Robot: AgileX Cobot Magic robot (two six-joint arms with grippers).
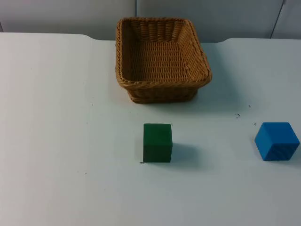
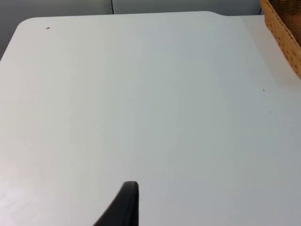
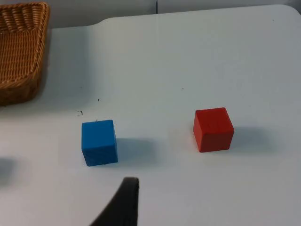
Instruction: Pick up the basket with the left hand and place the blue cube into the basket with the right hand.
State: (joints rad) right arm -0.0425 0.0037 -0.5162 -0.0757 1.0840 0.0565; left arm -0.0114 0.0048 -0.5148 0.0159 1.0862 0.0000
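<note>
The white table [image 1: 56,141] bears a wicker basket [image 1: 162,59], green cube [image 1: 157,142], blue cube [image 1: 277,141] and red cube [image 3: 213,129].

I see the wicker basket [image 1: 162,59] at the table's [image 1: 56,141] far edge by the partition wall [image 1: 70,14], upright. Green cube [image 1: 157,142] sits near it, in front; blue cube [image 1: 277,141] well apart, far right.

so there's a green cube [image 1: 157,142] sitting on the white table [image 1: 56,141], roughly mid-table toward the front; a red cube [image 3: 213,129] sits flat out on the right side; grey partition wall [image 1: 66,14] runs along the back edge; few tiny dark specks [image 1: 238,115] on the tabletop
</note>
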